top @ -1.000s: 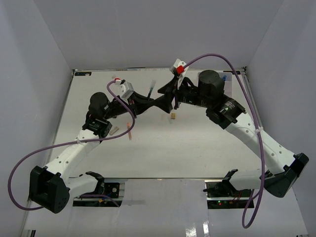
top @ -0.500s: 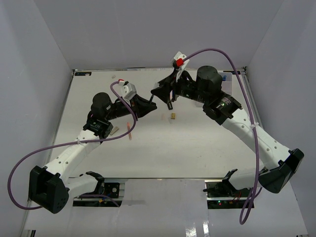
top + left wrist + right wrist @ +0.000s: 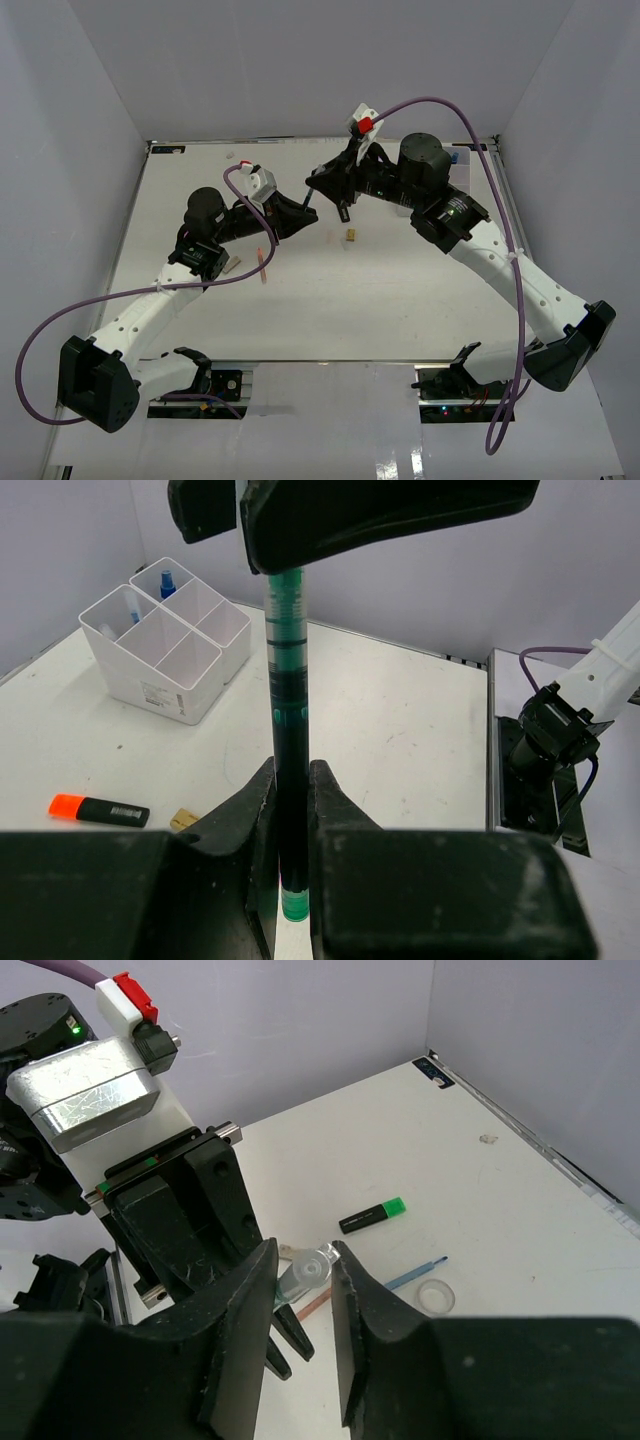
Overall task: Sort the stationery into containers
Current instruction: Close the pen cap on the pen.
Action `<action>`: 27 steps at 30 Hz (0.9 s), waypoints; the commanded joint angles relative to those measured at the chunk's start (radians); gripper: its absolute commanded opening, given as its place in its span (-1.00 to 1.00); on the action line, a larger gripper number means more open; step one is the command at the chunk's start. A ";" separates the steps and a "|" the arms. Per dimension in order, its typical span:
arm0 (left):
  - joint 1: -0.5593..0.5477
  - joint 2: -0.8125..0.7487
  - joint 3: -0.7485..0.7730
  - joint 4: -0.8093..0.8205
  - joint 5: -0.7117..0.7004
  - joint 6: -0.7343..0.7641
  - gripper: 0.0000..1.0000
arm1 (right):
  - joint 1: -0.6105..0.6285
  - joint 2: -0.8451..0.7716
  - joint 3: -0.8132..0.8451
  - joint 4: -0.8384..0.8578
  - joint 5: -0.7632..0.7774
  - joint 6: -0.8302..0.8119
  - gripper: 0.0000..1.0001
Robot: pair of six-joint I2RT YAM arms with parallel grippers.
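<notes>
Surface: white table, grey walls round it.
Landmark: white organiser box, several compartments.
Green pen: aloft, well apart from the box.
Left gripper: clamped on one end of the pen.
Right gripper: fingers closely flank the other end; pinch cannot be told.
Risk: pen likely drops if left frees before right holds.
Room: walls close behind the box; small things on the table before it.
</notes>
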State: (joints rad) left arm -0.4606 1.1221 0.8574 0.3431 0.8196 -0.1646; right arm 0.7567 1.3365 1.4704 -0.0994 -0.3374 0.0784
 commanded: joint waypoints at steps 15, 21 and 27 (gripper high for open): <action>-0.004 -0.027 -0.001 0.008 0.016 0.013 -1.00 | -0.005 0.009 0.024 0.017 -0.067 0.012 -0.39; -0.006 -0.021 -0.004 0.011 0.024 0.013 -1.00 | -0.005 0.032 0.034 -0.026 -0.092 0.009 -0.39; -0.004 -0.018 -0.006 0.014 0.023 0.014 -1.00 | -0.005 0.029 0.044 -0.037 -0.112 0.011 -0.21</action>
State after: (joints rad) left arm -0.4606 1.1221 0.8574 0.3439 0.8246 -0.1608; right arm 0.7540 1.3705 1.4700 -0.1337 -0.4290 0.0898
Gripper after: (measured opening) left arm 0.210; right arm 0.386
